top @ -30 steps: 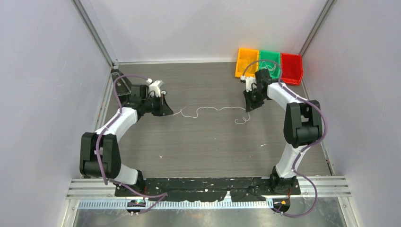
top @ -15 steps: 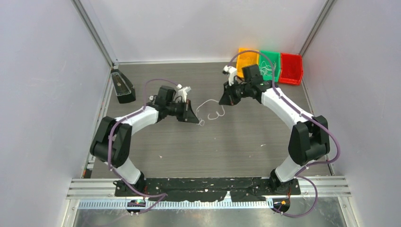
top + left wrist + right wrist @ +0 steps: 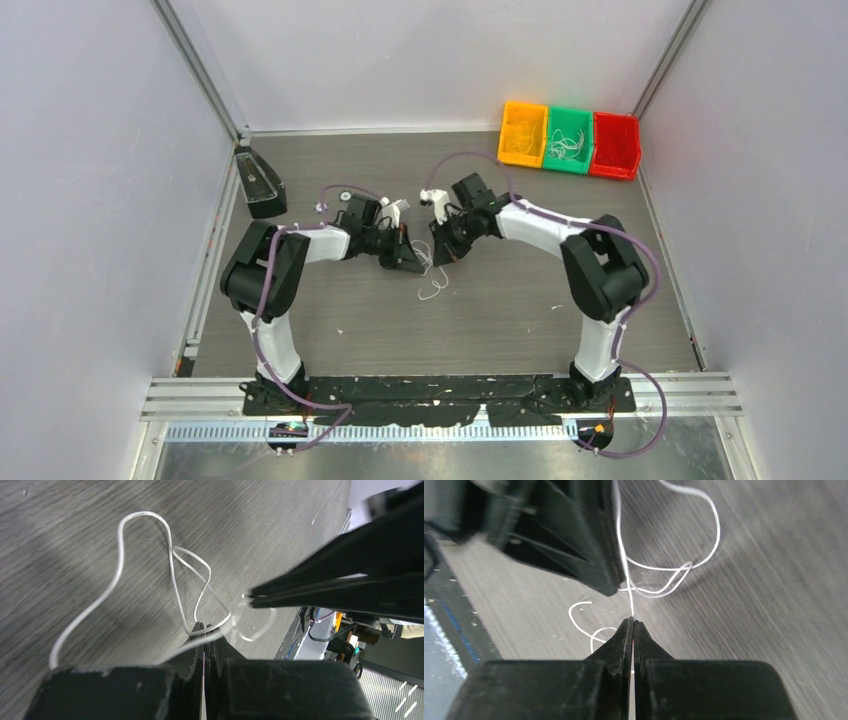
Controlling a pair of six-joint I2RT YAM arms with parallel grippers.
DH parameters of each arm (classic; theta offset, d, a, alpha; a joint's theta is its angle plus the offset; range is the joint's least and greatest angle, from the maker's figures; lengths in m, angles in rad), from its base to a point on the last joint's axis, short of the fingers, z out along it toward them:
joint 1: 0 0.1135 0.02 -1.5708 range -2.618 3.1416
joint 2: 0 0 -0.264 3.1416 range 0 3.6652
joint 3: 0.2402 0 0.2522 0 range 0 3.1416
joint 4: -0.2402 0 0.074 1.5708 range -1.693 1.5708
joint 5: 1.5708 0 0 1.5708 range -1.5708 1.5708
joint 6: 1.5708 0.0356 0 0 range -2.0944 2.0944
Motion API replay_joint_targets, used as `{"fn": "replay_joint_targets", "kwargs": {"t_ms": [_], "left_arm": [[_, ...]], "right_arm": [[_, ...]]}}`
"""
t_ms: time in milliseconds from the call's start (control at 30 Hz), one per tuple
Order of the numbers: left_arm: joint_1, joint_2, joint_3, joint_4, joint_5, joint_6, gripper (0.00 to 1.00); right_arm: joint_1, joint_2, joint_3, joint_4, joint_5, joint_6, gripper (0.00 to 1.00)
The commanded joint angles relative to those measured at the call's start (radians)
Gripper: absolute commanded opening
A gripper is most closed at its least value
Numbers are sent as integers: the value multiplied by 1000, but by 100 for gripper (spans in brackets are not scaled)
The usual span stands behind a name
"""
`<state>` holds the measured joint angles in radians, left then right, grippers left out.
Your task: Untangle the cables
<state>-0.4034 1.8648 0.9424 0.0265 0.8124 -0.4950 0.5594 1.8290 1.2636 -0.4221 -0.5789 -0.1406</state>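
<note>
One thin white cable point(image 3: 430, 262) lies in loose loops at the middle of the table. My left gripper point(image 3: 412, 266) and right gripper point(image 3: 441, 258) face each other there, tips almost touching. In the left wrist view the left gripper point(image 3: 209, 628) is shut on the white cable point(image 3: 120, 555), whose loops spread over the tabletop ahead. In the right wrist view the right gripper point(image 3: 632, 622) is shut on the same cable point(image 3: 714, 525), which runs up from its tips past the left gripper's black fingers point(image 3: 589, 555). No red or yellow-orange cable shows on the table.
Orange point(image 3: 523, 132), green point(image 3: 569, 138) and red point(image 3: 616, 144) bins stand at the back right; the green one holds pale wires. A black box point(image 3: 258, 183) lies at the back left by the wall. Small white bits dot the tabletop.
Both grippers have swung in from the table's sides to its middle. The cable, stretched out between them a second ago, now hangs slack and bunched in loops.
</note>
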Motion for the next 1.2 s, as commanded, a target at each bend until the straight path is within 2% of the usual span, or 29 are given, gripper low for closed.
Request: {"fn": "replay_joint_targets", "kwargs": {"t_ms": [0, 133, 233, 267, 333, 467, 533, 633, 733, 1000, 1067, 1133, 1167], "left_arm": [[10, 19, 13, 17, 17, 10, 0], [12, 38, 20, -23, 8, 50, 0], [16, 43, 17, -24, 11, 60, 0], [19, 44, 16, -24, 11, 61, 0], [26, 44, 15, -24, 12, 66, 0], [38, 49, 16, -53, 9, 74, 0], [38, 52, 21, -56, 9, 76, 0], [38, 54, 26, -58, 9, 76, 0], [38, 57, 29, -61, 9, 79, 0], [41, 49, 23, -54, 7, 81, 0], [43, 45, 15, -47, 5, 81, 0], [43, 41, 10, -45, 0, 80, 0], [44, 36, 9, -45, -6, 81, 0]], "right_arm": [[22, 64, 44, 57, 102, 10, 6], [27, 89, 45, 87, 146, 22, 7], [26, 95, 50, 86, 127, 36, 24], [27, 89, 50, 86, 119, 38, 36], [27, 76, 47, 86, 100, 33, 49], [26, 64, 44, 98, 65, -2, 63], [26, 82, 54, 107, 54, 4, 67], [31, 141, 96, 119, 30, 44, 65], [46, 169, 107, 151, 32, 78, 60], [63, 230, 107, 111, 102, 40, 56], [64, 231, 93, 105, 118, 36, 52], [69, 240, 83, 102, 141, 32, 43], [74, 246, 83, 91, 152, 25, 34]]}}
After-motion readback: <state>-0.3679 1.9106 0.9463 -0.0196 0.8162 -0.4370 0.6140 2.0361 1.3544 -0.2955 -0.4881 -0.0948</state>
